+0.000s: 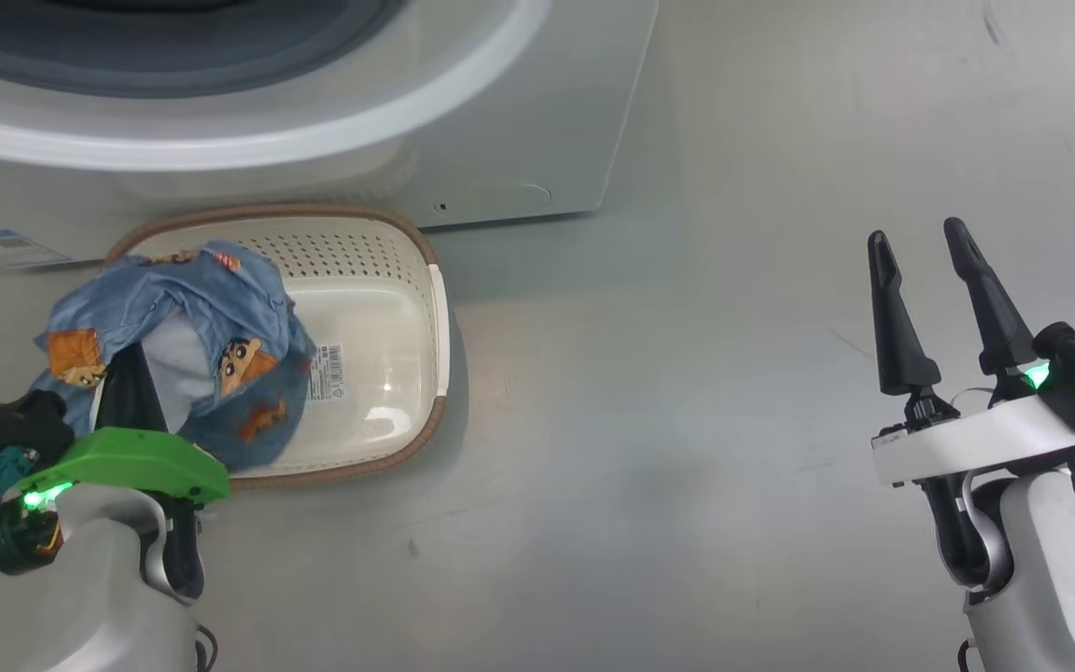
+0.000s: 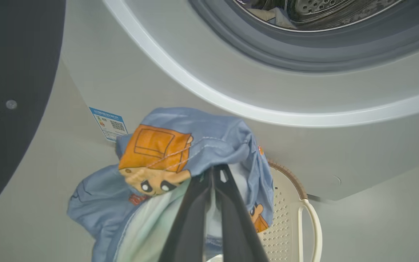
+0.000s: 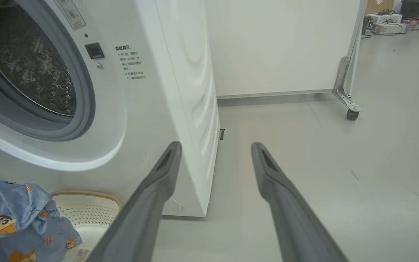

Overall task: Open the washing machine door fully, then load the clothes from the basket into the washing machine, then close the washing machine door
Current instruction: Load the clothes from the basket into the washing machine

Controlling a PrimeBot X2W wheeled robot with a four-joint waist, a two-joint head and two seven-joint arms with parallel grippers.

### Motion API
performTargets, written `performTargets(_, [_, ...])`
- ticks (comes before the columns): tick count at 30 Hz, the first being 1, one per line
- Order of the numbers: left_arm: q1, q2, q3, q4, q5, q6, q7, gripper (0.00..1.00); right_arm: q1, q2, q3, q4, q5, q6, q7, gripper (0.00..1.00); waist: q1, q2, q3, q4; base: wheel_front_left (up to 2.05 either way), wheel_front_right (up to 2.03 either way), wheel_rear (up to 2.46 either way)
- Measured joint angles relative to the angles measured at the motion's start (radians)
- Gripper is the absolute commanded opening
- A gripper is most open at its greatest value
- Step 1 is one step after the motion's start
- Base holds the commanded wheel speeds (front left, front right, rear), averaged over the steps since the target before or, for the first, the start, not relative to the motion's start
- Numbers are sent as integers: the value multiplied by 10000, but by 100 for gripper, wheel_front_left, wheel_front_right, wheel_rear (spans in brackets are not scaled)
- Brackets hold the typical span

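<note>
L jaws: clamped on clothes [image 2: 195,145]; held over basket [image 1: 379,373], left end
R jaws: apart, empty; over floor [image 1: 687,420], well to right
Washer [image 1: 519,140]: just behind basket; drum mouth open

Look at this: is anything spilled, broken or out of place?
Nothing spilled or broken. The one untidy thing: the clothes hang bunched over the left rim of the basket, pinched in the shut left gripper, not lying flat inside.
</note>
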Motion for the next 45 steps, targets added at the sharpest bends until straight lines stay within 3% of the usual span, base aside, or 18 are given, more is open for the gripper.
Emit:
performTargets(27, [4228, -54, -405, -3127, 552, -86, 2, 0, 2672, -13, 155, 470, 98, 0, 0, 100, -1, 0, -4053, 332, 0, 0, 0])
performTargets(45, [5660, -42, -623, -4746, 614, -86, 0, 0, 3104, -40, 226, 247, 104, 0, 0, 100, 0, 0, -5026, 377, 0, 0, 0])
